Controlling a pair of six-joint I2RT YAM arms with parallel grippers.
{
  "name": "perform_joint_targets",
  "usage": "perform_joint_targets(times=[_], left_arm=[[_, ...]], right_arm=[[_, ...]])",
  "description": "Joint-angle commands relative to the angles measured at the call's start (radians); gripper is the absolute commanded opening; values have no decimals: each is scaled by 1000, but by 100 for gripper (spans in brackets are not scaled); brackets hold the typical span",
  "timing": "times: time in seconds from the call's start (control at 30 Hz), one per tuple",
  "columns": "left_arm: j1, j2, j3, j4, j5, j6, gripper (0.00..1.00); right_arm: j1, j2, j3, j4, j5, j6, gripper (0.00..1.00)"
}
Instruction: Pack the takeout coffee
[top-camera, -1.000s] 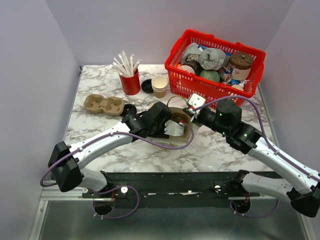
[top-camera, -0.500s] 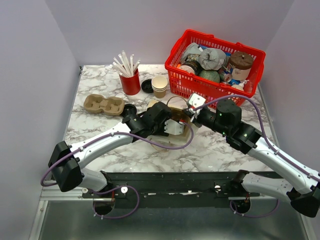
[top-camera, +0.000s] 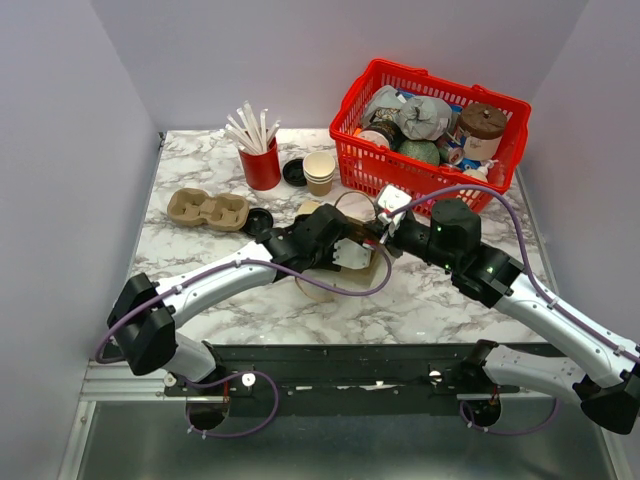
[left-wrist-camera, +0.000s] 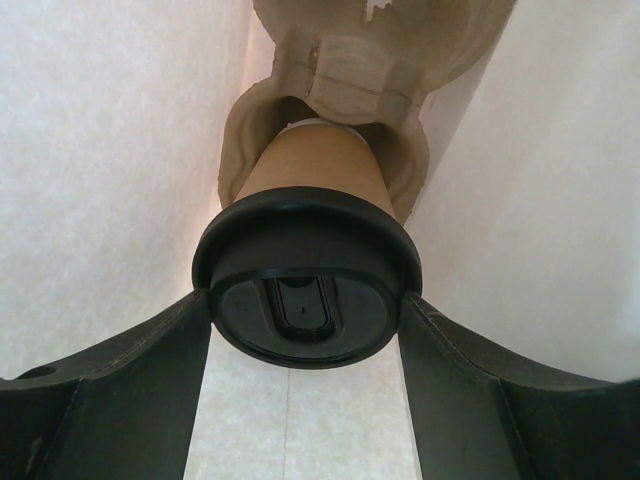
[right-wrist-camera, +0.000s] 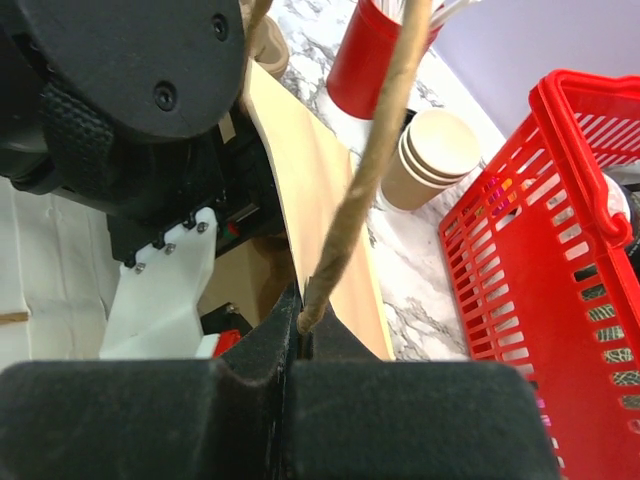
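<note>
Two hands, two jobs. Your right hand (right-wrist-camera: 300, 335) is pinched tight on the twisted paper handle (right-wrist-camera: 372, 160) of the kraft bag (right-wrist-camera: 320, 190). My read: it lifts that wall so the mouth gapes. Your left hand (left-wrist-camera: 305, 305) is spread wide but loaded. Its fingers (left-wrist-camera: 120, 390) bear on both sides of the black lid (left-wrist-camera: 300, 300), gripping the takeout coffee (left-wrist-camera: 315, 180). The cup base sits in a socket of the pulp carrier (left-wrist-camera: 350, 60), with pale walls close on either side, so it looks to be inside the bag. Gripping at the lid probably steers cup and carrier as one. Risk: push hard and the lid may pop.
</note>
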Motion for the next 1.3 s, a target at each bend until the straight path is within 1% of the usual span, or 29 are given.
perform_joint_targets(times=[0.0, 0.23, 0.4, 0.63, 0.83, 1.0, 1.07, 1.27], left_arm=[[14, 30, 5, 42, 20, -42, 0], [70, 90, -7, 127, 62, -54, 0], [105, 151, 23, 151, 118, -36, 0], [137, 208, 57, 191, 163, -16, 0], [148, 282, 117, 193, 181, -22, 0], [156, 288, 138, 188, 241, -9, 4], [157, 306, 142, 190, 243, 1, 5], [159, 375, 195, 144, 295, 93, 5]], right_arm=[[5, -1, 32, 9, -31, 27, 0], [-4, 20, 41, -29, -5, 44, 0], [-20, 34, 44, -32, 1, 44, 0], [-60, 63, 64, -34, 9, 50, 1], [-115, 103, 97, -55, 8, 60, 0], [-155, 128, 121, -78, 5, 64, 0], [-170, 135, 126, -80, 5, 71, 0], [-193, 146, 130, -99, -5, 64, 0]])
